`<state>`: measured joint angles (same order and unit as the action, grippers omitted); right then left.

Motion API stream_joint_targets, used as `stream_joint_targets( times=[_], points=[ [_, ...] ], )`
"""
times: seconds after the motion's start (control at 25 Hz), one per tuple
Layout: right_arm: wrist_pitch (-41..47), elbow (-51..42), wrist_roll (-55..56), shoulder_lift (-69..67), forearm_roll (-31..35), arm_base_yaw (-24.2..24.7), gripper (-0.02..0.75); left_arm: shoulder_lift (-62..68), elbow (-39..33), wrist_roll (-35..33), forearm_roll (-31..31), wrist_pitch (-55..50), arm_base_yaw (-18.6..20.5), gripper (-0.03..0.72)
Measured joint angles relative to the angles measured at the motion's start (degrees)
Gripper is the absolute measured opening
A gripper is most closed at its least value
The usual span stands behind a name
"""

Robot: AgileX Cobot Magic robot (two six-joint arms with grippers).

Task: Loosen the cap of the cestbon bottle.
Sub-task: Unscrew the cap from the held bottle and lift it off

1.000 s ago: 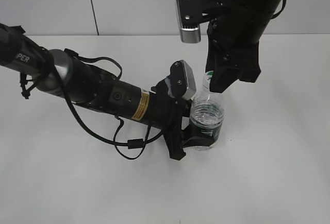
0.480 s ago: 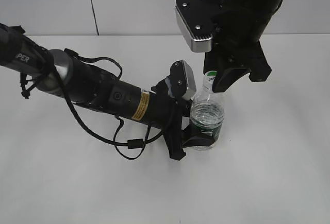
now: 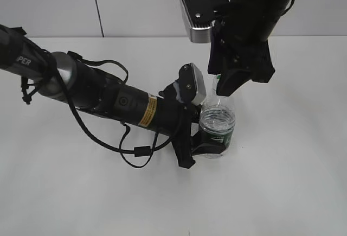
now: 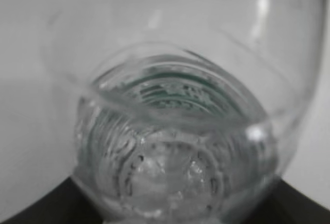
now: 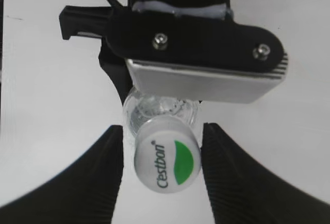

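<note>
Low in the middle of the exterior view, the left pincer (image 3: 209, 148) is closed around the lower body of the cestbon bottle (image 3: 217, 125), holding it upright on the white surface (image 3: 282, 182); its own wrist view is filled by clear ribbed plastic pressed close. Above it, toward the upper right of the frame, the right pincer (image 3: 225, 84) hangs over the neck. In the right wrist view its two dark fingers (image 5: 100, 175) straddle the cap (image 5: 166, 155) with a visible gap on either side, so it is open and grips nothing. To do this well, it probably should center the cap, close squarely on its rim, then twist while the lower grip stays firm.
</note>
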<state>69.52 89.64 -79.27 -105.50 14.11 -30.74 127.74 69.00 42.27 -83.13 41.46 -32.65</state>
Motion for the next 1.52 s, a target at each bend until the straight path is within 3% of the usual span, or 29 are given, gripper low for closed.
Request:
stream_joint_targets(
  times=[0.28, 0.4, 0.6, 0.84, 0.92, 1.52],
  points=[
    [0.1, 1.4, 4.3, 1.5, 0.3, 0.0, 0.405, 0.0, 0.0, 0.1, 0.0, -0.1, 0.0, 0.414],
    [0.1, 1.4, 11.9, 3.5, 0.3, 0.0, 0.407, 0.0, 0.0, 0.1, 0.1, -0.1, 0.0, 0.414],
    [0.1, 1.5, 39.1, 5.4, 0.3, 0.0, 0.408, 0.0, 0.0, 0.1, 0.1, -0.1, 0.0, 0.414],
    [0.1, 1.5, 79.7, 5.7, -0.2, 0.0, 0.408, 0.0, 0.0, 0.1, 0.1, -0.1, 0.0, 0.414],
    [0.1, 1.5, 86.4, 5.7, -0.3, 0.0, 0.406, 0.0, 0.0, 0.1, 0.1, -0.1, 0.0, 0.414],
    [0.2, 1.5, 90.3, 1.8, -1.2, 0.0, 0.399, 0.0, 0.1, 0.1, 0.1, -0.1, 0.0, 0.414]
  ],
)
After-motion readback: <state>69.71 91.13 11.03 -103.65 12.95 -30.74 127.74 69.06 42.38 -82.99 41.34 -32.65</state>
